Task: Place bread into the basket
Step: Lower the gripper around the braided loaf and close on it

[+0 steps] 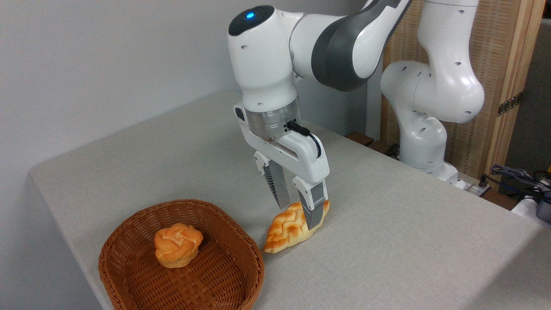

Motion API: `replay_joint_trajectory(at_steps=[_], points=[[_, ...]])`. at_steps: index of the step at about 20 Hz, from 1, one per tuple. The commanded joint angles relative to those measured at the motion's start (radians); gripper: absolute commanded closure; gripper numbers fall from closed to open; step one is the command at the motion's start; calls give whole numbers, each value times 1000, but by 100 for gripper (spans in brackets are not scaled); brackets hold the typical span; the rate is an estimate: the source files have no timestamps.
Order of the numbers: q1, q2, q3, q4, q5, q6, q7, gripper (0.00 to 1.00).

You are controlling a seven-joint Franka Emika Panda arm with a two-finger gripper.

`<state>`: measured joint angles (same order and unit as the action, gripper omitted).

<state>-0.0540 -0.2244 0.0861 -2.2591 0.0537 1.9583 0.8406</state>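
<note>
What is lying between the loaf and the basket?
Nothing: in the camera view only a narrow strip of bare table separates the loaf's near tip from the basket's rim. The bun sits inside the basket.

You see a grey bench (387,241) carrying the basket (129,275) and, just beside it, the bread (286,230).
</note>
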Motion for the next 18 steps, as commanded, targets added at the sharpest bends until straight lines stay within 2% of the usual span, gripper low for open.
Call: replay_joint_trajectory(at_steps=[1, 4, 9, 10, 11, 12, 13, 15, 18], points=[[0, 23, 0, 7, -17, 13, -2, 0], [-7, 74, -17, 6, -17, 13, -3, 0], [-7, 99, -23, 4, -18, 14, -6, 2], [-7, 105, -23, 4, -20, 14, -3, 17], [-7, 106, -23, 4, -28, 14, 1, 37], [-7, 106, -23, 4, -35, 14, 6, 51], [-7, 106, -23, 4, -37, 14, 8, 58], [-7, 108, -23, 4, -37, 14, 12, 64], [-7, 108, -22, 4, -37, 13, 15, 64]])
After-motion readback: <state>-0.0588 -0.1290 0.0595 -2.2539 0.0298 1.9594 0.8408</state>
